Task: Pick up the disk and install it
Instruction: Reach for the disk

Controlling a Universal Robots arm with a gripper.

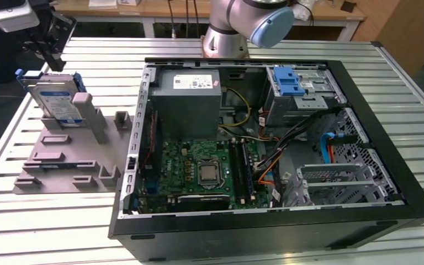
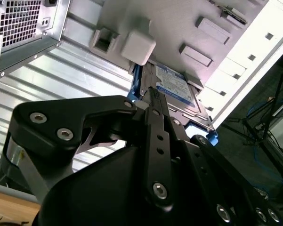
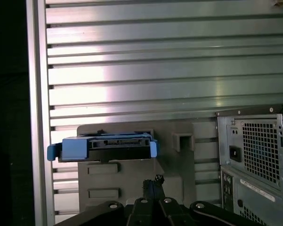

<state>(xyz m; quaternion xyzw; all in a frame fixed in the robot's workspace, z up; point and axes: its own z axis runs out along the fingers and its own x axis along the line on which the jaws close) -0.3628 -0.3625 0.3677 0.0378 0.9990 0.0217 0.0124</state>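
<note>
The disk [image 1: 56, 103] is a silver drive with a white-and-blue label in a blue bracket. It stands on edge in a grey holder [image 1: 64, 160] at the exterior view's left. My gripper [image 1: 55, 65] hangs just above the disk's upper edge, fingers together and holding nothing. In the first wrist view the disk [image 3: 103, 145] shows edge-on with blue tabs at both ends, and the gripper [image 3: 154, 180] sits off to one side of it. In the second wrist view the gripper [image 2: 151, 92] reaches close to the disk [image 2: 176, 84].
An open computer case [image 1: 388, 138] lies on the slatted metal table [image 1: 50, 232], right of the holder. Inside are a grey power supply [image 1: 190, 105], a motherboard [image 1: 205, 171], a drive cage with a blue latch [image 1: 289, 85] and a perforated bay [image 1: 337, 179]. The arm's base [image 1: 227, 33] stands behind.
</note>
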